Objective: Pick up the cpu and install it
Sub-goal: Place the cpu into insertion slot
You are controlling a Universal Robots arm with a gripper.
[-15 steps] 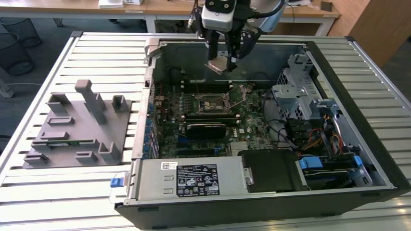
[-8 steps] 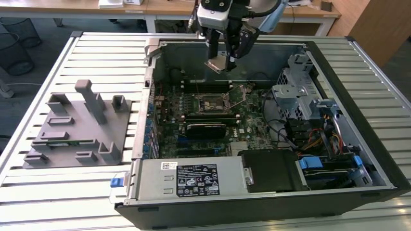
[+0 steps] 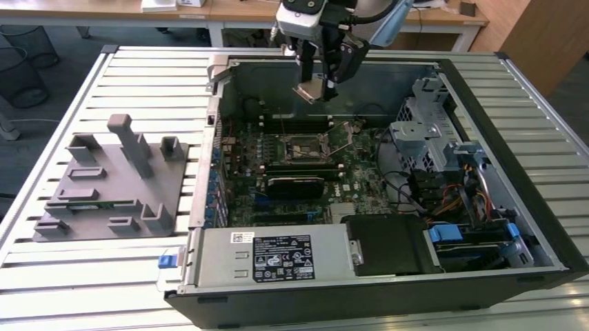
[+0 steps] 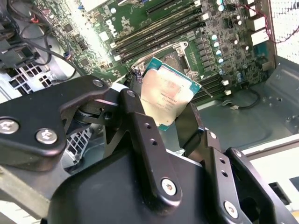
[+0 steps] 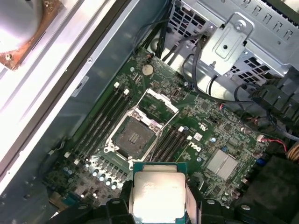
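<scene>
Holding the cpu (image 5: 158, 193) pinched by its edges in my gripper (image 3: 319, 81), closed on it, well above the open socket (image 5: 134, 136); pickup done, seating not yet.

There is one cpu (image 5: 158, 196), one gripper (image 3: 319, 85), and one open computer case (image 3: 368, 303) with one motherboard (image 5: 205, 140) and one empty cpu socket (image 5: 135, 136). The desk (image 3: 138, 69) carries one grey fixture (image 3: 101, 186). On the floor stand two wire baskets (image 3: 21, 77).
</scene>
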